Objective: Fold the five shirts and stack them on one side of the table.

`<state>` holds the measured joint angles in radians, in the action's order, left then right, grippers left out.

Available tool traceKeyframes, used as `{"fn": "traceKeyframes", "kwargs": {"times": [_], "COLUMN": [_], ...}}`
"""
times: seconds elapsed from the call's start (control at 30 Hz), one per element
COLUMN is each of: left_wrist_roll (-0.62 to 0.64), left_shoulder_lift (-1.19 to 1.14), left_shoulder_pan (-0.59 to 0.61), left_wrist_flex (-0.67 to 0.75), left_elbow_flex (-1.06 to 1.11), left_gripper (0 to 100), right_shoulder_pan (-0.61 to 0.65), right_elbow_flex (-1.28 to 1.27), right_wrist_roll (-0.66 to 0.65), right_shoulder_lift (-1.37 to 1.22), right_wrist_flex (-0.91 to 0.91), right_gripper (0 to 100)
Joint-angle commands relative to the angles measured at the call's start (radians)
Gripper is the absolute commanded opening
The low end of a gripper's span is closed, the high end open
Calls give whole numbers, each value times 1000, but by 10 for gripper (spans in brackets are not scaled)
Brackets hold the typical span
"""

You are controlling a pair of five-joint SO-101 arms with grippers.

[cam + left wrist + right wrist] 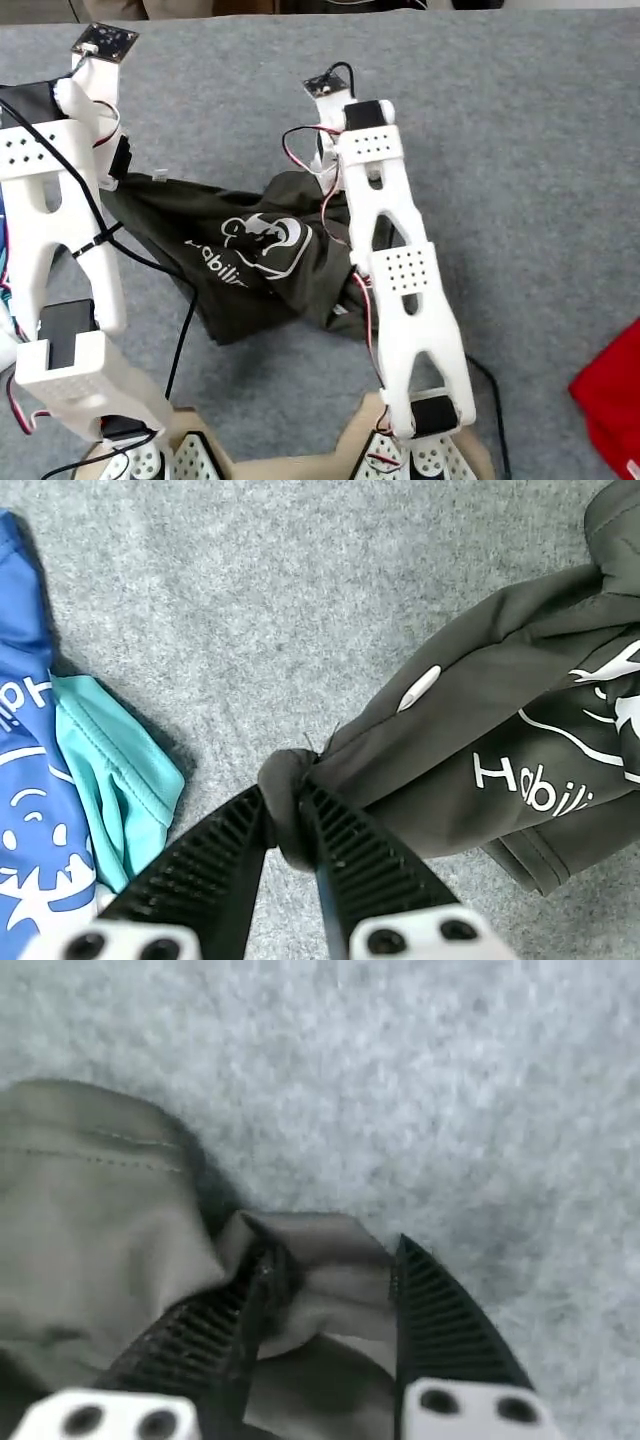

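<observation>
Dark shirt (250, 260) lies mid-worktop (520, 150), between my arms. Left fingers (215, 850) clenched on bunched corner. Right fingers (440, 1310) astride thick fold and still closing on it (shallow bite, tips only).

Risk: if I spread arms, fold slips out and shirt sags crumpled. Leftward drag could snag teal shirt (110, 770) and blue shirt (20, 810), both near. Open room beyond arms and to right. Red shirt (610, 400) sits at right edge.

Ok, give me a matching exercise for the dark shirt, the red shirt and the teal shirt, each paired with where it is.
1. dark shirt
2. red shirt
3. teal shirt

A. lying against the blue shirt
B. alone at the edge of the table
C. corner pinched in the left gripper

Pairs: 1-C, 2-B, 3-A.
</observation>
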<state>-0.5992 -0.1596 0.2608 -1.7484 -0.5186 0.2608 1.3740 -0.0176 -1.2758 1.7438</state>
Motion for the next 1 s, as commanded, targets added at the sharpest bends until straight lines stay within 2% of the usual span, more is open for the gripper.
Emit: {"fn": "traceKeyframes", "kwargs": {"times": [0.0,0.07,0.27,0.6,0.7,0.97], "left_wrist_roll": [-2,-2,-2,2,2,-2], "left_shoulder_lift": [48,48,50,58,51,50], "left_shoulder_pan": [6,6,11,2,5,-49], "left_wrist_flex": [-11,-11,-11,-11,-11,-11], "left_elbow_flex": [0,0,0,-2,-2,107], "left_gripper": [19,19,19,19,19,19], "right_shoulder_pan": [15,7,-82,-280,-274,-148], "right_elbow_flex": [31,31,91,91,1,-343], "right_wrist_roll": [2,2,37,49,44,51], "right_shoulder_lift": [-7,-8,81,412,441,328], "right_wrist_flex": [31,32,40,43,38,43], "right_gripper": [64,7,5,5,5,5]}}
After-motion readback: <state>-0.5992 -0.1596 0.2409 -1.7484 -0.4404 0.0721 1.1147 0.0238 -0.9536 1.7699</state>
